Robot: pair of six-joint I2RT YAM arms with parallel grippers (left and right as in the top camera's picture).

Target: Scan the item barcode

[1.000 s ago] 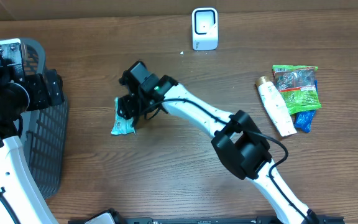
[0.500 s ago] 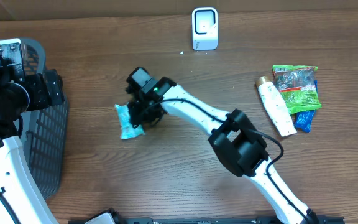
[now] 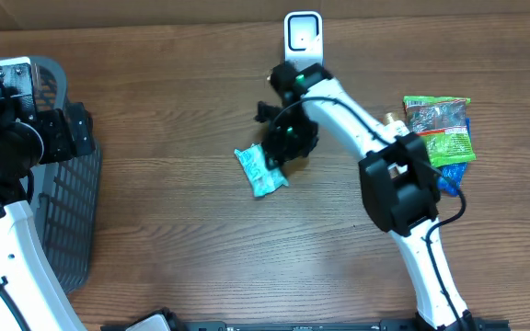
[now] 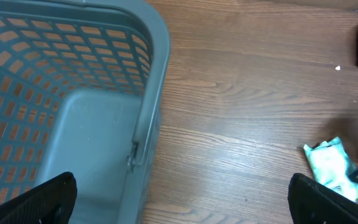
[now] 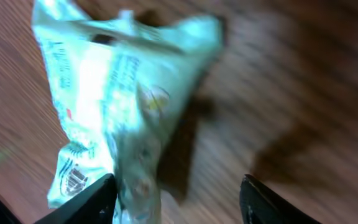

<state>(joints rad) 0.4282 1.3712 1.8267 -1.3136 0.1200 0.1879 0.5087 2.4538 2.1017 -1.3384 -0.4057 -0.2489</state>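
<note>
The right gripper (image 3: 281, 150) is bringing the teal packet (image 3: 261, 172) across, nearer the scanner (image 3: 303, 41) — jaws parting now, packet probably loose.

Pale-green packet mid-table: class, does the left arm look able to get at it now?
Probably not cleanly: the right gripper sits right at the pale-green packet, crowding it, and the open left gripper hangs over by the basket.
</note>
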